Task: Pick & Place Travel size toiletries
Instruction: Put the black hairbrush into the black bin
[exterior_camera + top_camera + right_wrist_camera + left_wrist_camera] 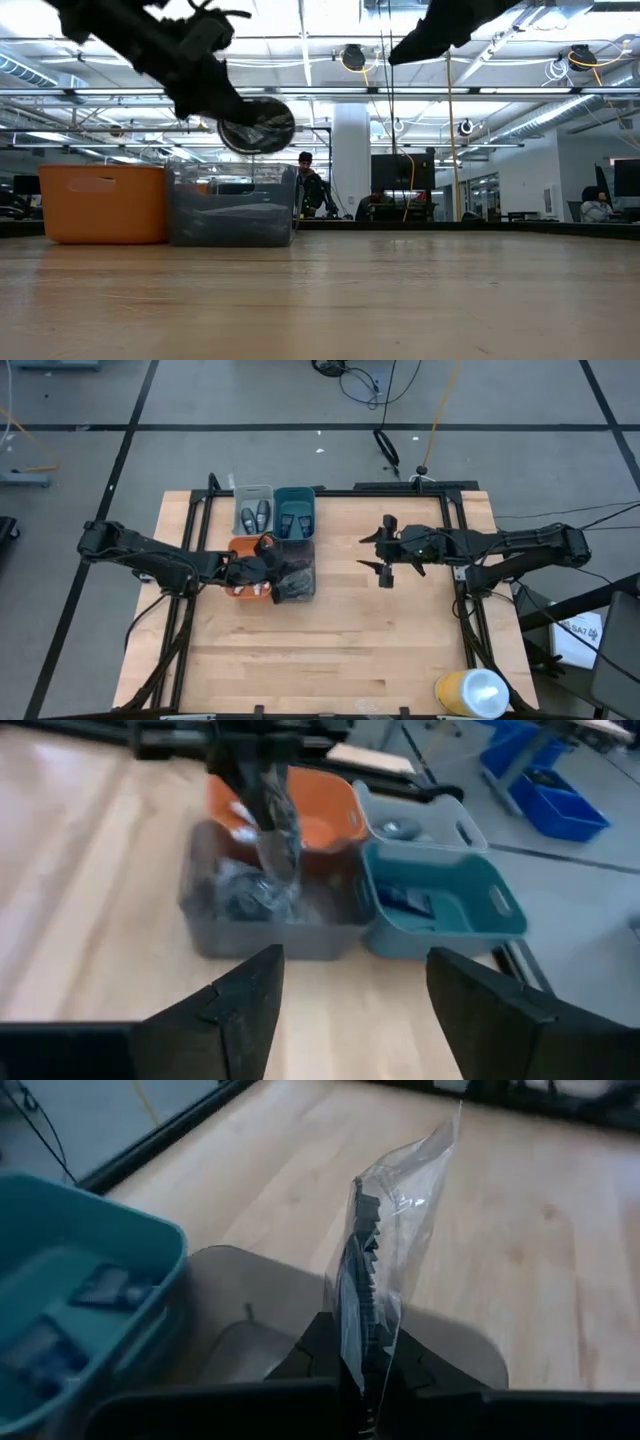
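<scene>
A dark grey round puff (362, 1275) in a clear wrapper is lifted above the clear bin (297, 582), with my left gripper (365, 1375) shut on it. In the low view the puff (257, 125) hangs over that bin's (232, 212) top, apart from it. The orange bin (243, 550) stands beside the clear one. My right gripper (385, 557) hovers open right of the bins, above the table, with nothing between its fingers (250, 1005). My left gripper pinches the wrapped puff by its near edge (352, 1345) between its two fingers. The fingers come slanting down from the table's left side. The puff stands edge-on ahead of the fingers, lifted clear, with the wrapper's loose end (435, 1150) sticking out beyond it.
Behind stand a grey bin (253, 510) with two dark oval bottles and a teal bin (296, 512) with dark blue packets. A big yellow cylinder (470, 693) lies at the near right corner. Bare wood stretches between the bins and the near edge.
</scene>
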Robot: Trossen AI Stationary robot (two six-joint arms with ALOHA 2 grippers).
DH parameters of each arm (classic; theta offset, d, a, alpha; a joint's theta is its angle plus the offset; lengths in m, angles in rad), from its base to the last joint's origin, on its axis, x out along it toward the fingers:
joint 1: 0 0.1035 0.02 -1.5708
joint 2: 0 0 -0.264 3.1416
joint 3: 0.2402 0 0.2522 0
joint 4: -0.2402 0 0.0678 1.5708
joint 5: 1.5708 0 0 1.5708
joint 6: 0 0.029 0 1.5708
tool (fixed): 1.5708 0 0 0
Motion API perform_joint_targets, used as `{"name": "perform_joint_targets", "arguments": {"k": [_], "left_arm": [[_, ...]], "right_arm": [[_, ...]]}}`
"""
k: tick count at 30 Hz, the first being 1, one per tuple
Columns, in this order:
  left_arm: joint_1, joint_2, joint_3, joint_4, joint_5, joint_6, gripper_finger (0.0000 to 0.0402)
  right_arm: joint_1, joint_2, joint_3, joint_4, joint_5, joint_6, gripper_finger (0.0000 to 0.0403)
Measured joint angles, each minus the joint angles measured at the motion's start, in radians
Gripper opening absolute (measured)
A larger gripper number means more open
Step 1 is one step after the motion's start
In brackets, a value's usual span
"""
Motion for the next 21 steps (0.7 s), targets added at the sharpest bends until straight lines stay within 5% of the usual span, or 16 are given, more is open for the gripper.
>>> {"name": "perform_joint_targets", "arguments": {"k": [12, 21], "left_arm": [[0.107, 0.013, -0.111, 0.061, 0.024, -0.316, 0.0024], [0.121, 0.013, -0.111, 0.056, 0.109, -0.403, 0.0039]], "right_arm": [[-0.031, 0.004, -0.001, -0.019, 0.005, 0.007, 0.0226], [-0.031, 0.004, -0.001, -0.025, 0.005, 0.021, 0.0226]]}}
